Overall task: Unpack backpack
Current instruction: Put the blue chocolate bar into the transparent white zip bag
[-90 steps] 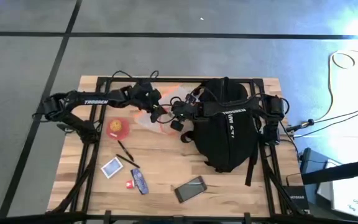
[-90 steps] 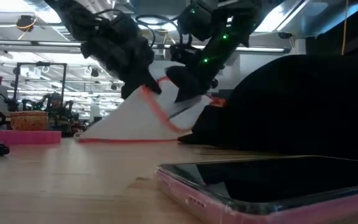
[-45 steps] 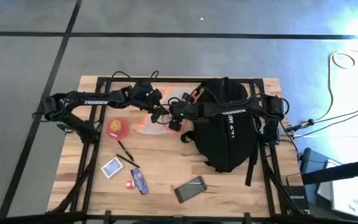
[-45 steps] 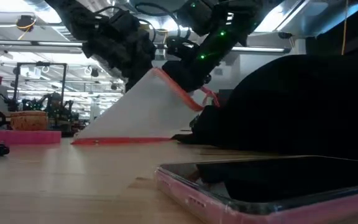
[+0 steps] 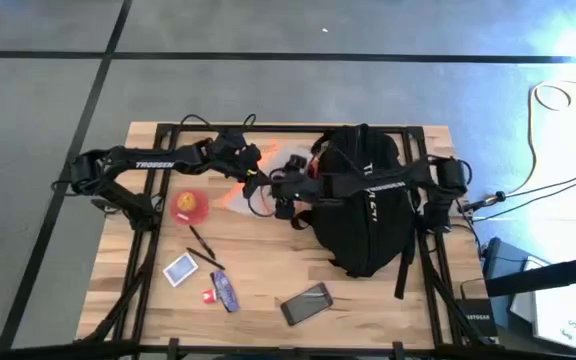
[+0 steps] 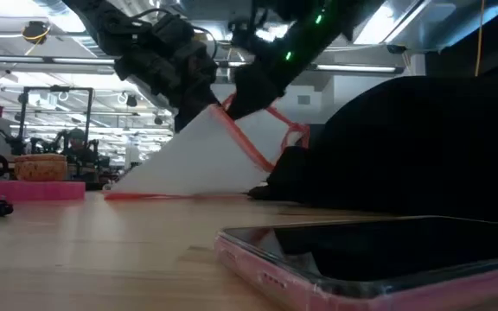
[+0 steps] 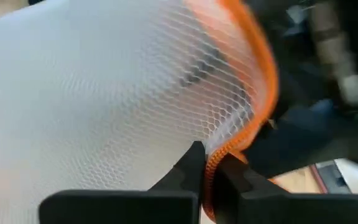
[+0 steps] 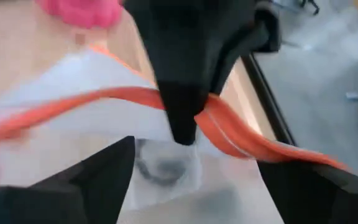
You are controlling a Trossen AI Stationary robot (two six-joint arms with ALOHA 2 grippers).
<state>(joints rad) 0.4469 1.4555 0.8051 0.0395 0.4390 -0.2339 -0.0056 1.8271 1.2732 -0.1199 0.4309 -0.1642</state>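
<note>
Backpack: the black backpack (image 5: 366, 205) lay on the right half of the wooden table (image 5: 268, 265), with its straps spread out to the sides and white letters on its upper face. In the low view it filled the right side as a big dark mass (image 6: 422, 147).
Mesh pouch: a white mesh pouch (image 5: 240, 190) with an orange zipper edge stood tilted just left of the backpack, one corner lifted and the lower edge resting on the table (image 6: 197, 155).
Left gripper: the left gripper (image 7: 207, 168) was at the upper edge of the pouch. Its 2 fingers were pressed together on the orange zipper edge (image 7: 253, 74), with no gap visible between them.
Right gripper: the right gripper (image 5: 280, 190) reached from the backpack side to the same pouch. In its wrist view its fingers (image 8: 98, 171) stood wide apart, and the orange edge ran between them without touching them.
Other things on the table: a red and yellow round object (image 5: 187, 204) lay left of the pouch, a black pen (image 5: 203, 245) below it, a small card box (image 5: 180, 269), a blue object (image 5: 226, 291) and a phone in a pink case (image 5: 307, 303) near the front edge.
</note>
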